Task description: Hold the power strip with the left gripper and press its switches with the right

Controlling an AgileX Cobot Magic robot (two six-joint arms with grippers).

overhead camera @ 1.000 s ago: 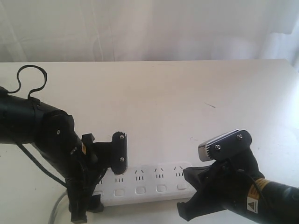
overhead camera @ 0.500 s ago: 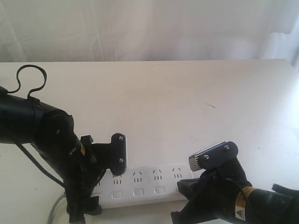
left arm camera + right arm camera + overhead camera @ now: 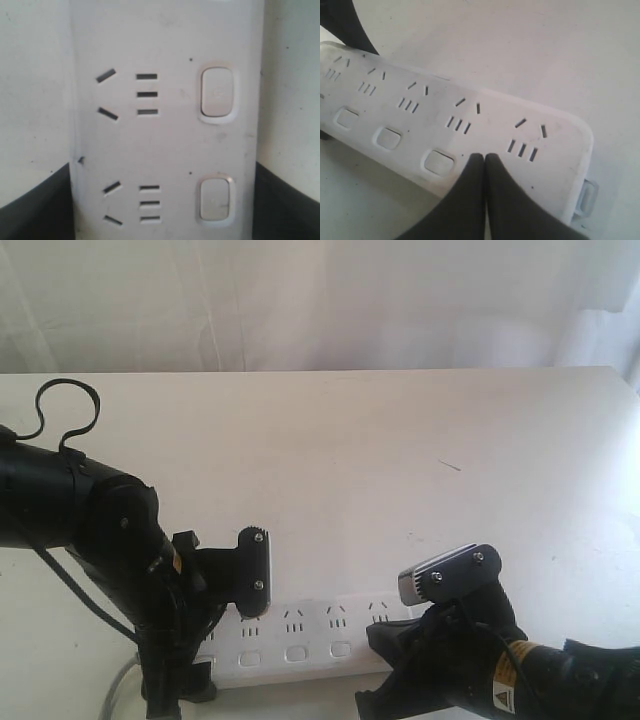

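The white power strip (image 3: 300, 638) lies along the table's near edge. My left gripper (image 3: 215, 635) straddles its left end. In the left wrist view both black fingers (image 3: 30, 212) press the sides of the power strip (image 3: 165, 140), with two switches (image 3: 216, 94) ahead. My right gripper (image 3: 390, 640) is shut, over the strip's right end. In the right wrist view its joined fingertips (image 3: 475, 165) sit on the power strip (image 3: 420, 115) just past a visible switch (image 3: 439, 162) and hide the end switch.
The grey cord (image 3: 120, 680) leaves the strip at the lower left. A black cable loop (image 3: 68, 405) rises from the left arm. Bare pale table (image 3: 380, 460) stretches behind the strip to a white curtain (image 3: 320, 300).
My right gripper has moved left and lower, coming over the right end of the strip and covering its last switch. The left gripper and the strip have stayed put.
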